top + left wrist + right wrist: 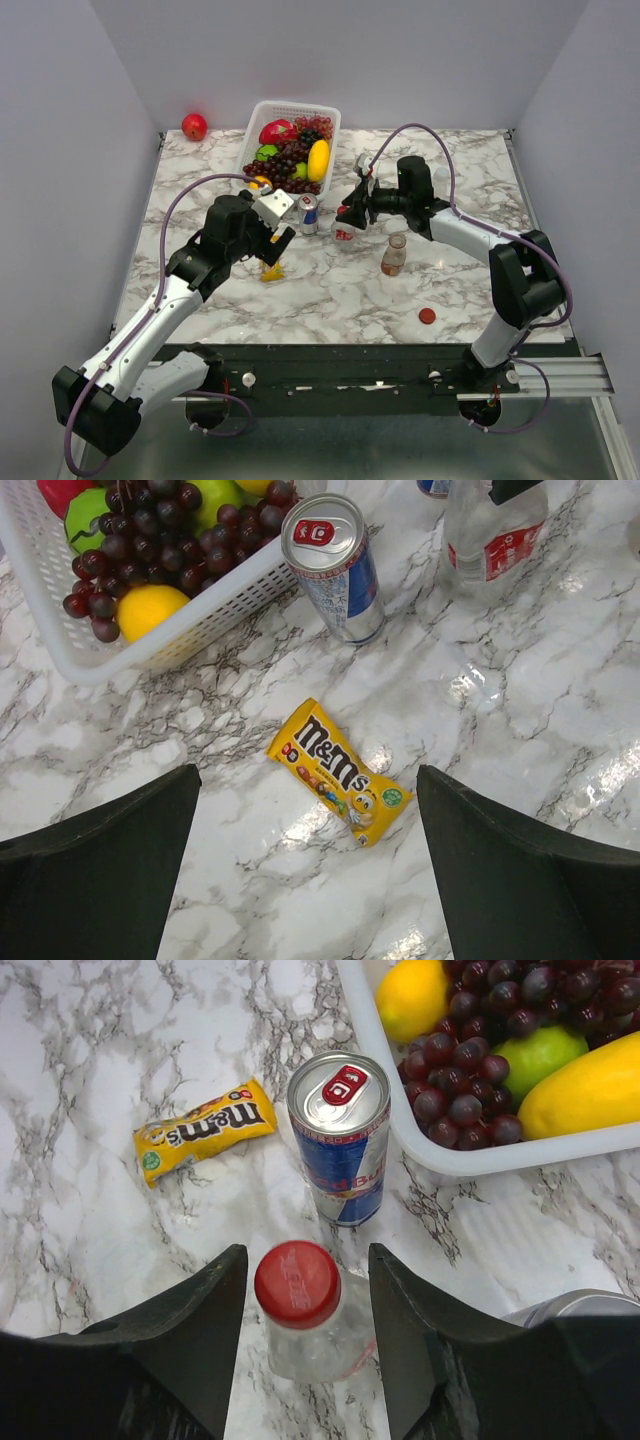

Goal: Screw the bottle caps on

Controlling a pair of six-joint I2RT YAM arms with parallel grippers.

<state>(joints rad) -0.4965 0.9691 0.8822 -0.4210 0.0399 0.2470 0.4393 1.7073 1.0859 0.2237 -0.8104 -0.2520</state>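
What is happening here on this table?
The right gripper straddles a small bottle whose red cap is already on, its jaws a little apart from the cap. The left gripper hangs open above an M&M's packet. A second bottle stands nearby, apparently uncapped, and a loose red cap lies on the table.

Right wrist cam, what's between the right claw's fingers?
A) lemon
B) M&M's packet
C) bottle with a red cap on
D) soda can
C: the bottle with the red cap on top stands between the fingers of the right claw, with the soda can beyond it.
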